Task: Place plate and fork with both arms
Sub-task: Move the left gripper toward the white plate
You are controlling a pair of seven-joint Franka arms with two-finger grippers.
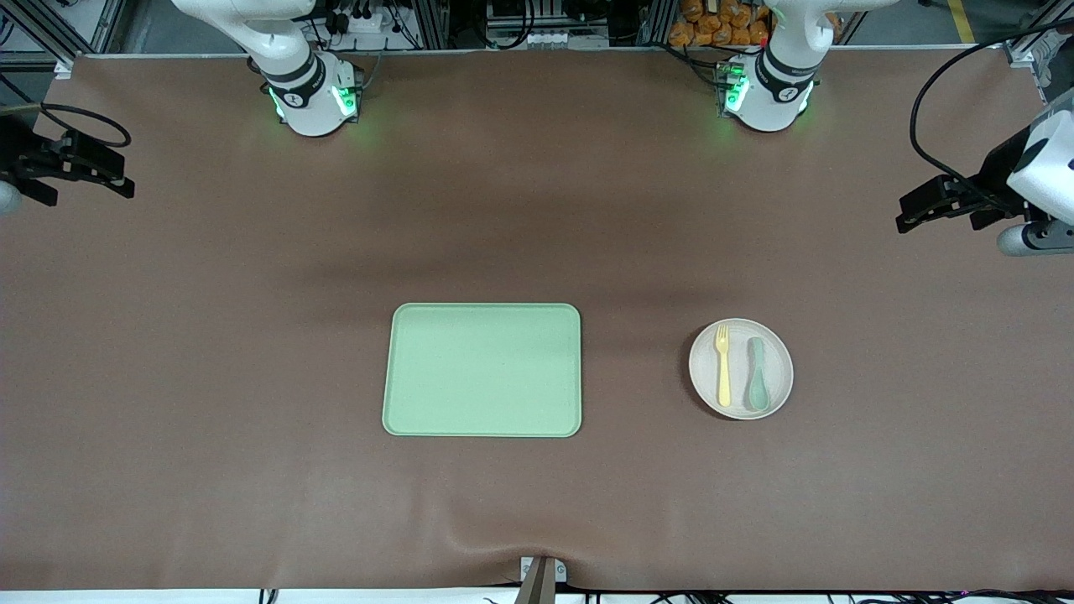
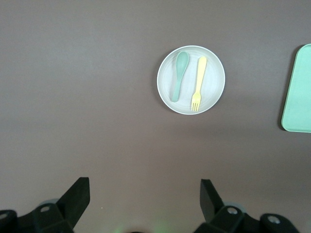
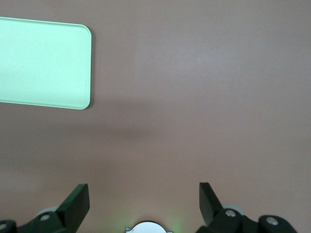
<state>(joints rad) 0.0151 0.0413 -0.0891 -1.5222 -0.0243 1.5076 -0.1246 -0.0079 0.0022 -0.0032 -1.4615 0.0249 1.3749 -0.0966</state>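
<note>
The pale beige-pink plate [image 1: 741,369] lies on the table toward the left arm's end, beside the green tray. On it lie the yellow fork [image 1: 722,362] and a teal spoon [image 1: 758,373], side by side. My left gripper [image 1: 910,211] is open and empty, up over the table's left-arm end. In its wrist view [image 2: 145,194] the plate [image 2: 189,83], fork [image 2: 198,83] and spoon [image 2: 179,76] show well ahead of it. My right gripper [image 1: 117,172] is open and empty, up over the right-arm end, its jaws wide in its wrist view [image 3: 144,196].
The rectangular light-green tray [image 1: 482,370] lies flat at the table's middle and holds nothing; it also shows in the left wrist view [image 2: 299,90] and the right wrist view [image 3: 43,63]. Brown table covering lies all around it.
</note>
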